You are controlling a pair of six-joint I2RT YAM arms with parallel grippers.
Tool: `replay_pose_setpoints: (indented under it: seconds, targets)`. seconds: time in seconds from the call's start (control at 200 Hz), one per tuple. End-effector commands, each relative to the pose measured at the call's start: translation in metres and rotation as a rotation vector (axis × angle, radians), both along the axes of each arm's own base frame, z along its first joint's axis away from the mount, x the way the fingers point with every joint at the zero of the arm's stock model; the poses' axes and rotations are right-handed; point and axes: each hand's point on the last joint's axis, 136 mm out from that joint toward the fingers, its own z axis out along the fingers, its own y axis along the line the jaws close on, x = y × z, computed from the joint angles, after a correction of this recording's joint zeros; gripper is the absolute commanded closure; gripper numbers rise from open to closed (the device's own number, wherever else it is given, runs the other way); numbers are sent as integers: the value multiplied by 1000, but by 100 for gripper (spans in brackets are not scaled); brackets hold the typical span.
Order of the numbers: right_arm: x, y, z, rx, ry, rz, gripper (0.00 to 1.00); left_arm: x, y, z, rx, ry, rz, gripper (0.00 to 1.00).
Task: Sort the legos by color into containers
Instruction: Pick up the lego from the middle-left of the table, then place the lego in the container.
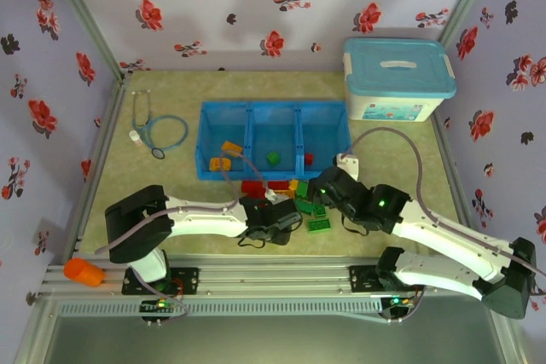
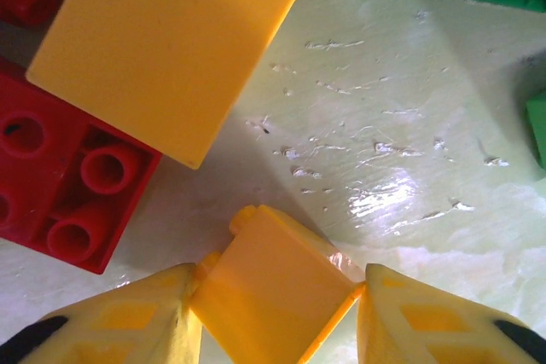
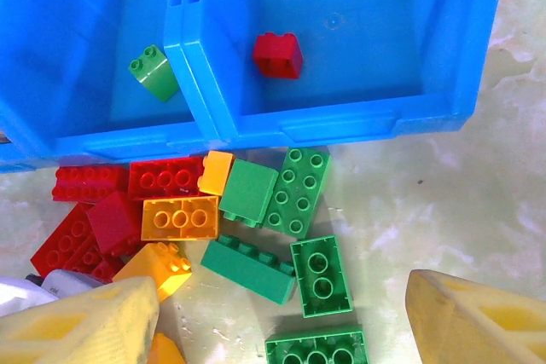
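orange-yellow brick (image 2: 271,283) clenched in the left jaws, fingertips (image 2: 136,321) pressing on both sides, over the surface (image 2: 384,125). a bigger orange-yellow brick (image 2: 162,49) and a red brick (image 2: 60,185) lie just beside it. right jaws released, wide apart, nothing between, above the loose legos (image 3: 247,210) just in front of the blue tray (image 3: 341,121). in the tray: red lego (image 3: 277,54) in the right compartment, green lego (image 3: 153,72) in the middle, orange-yellow legos (image 1: 230,148) in the left.

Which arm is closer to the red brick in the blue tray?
Right. The right end effector hangs open before the tray holding the red brick; the left end effector sits farther back, gripping a yellow brick.
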Motion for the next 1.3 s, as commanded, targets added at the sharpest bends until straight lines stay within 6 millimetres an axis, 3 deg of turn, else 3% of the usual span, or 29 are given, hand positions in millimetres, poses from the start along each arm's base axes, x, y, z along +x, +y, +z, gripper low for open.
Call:
replay_pose_setpoints:
  seconds: [0.0, 0.24, 0.425, 0.54, 0.745, 1.005, 1.215, 1.295]
  targets:
    - [3, -10, 1, 2, -22, -52, 24, 2, 8, 6, 33, -28, 14, 63]
    - [2, -10, -1, 5, -20, -52, 24, 13, 9, 43, -29, -92, 24, 63]
    - [2, -12, 1, 8, -24, -55, 24, 35, 22, 83, -98, -138, 54, 63]
    - [2, -13, 5, 12, -33, -58, 24, 61, 46, 114, -130, -190, 96, 63]
    - [1, -9, 4, 18, -22, -43, 24, 134, 110, 152, -128, -276, 249, 63]
    - [0, -7, 4, 22, -9, -34, 24, 203, 145, 153, -107, -273, 339, 65]
    - [-1, -6, 2, 24, 0, -29, 24, 249, 157, 144, -74, -249, 367, 64]
    - [-3, -6, 1, 30, 5, -30, 24, 265, 160, 144, -62, -248, 374, 60]
